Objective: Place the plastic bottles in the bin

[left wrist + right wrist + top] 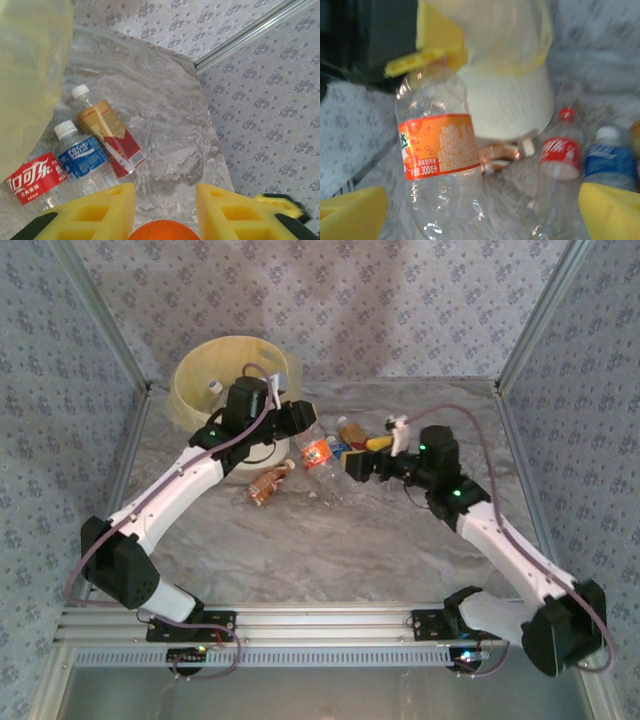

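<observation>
Left gripper (164, 210) holds the orange bottle (437, 145) tight by its cap, just beside the bin (192, 400), and the right gripper (480, 207) is open close by, so next it must lift the bottle over the rim and let go.

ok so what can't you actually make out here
Top view: inside of the bin, partly hidden by the left arm.
Left wrist: the orange bottle, its body cut off by the bottom edge.
Right wrist: the brown bottle, blurred and half behind the orange bottle.
</observation>
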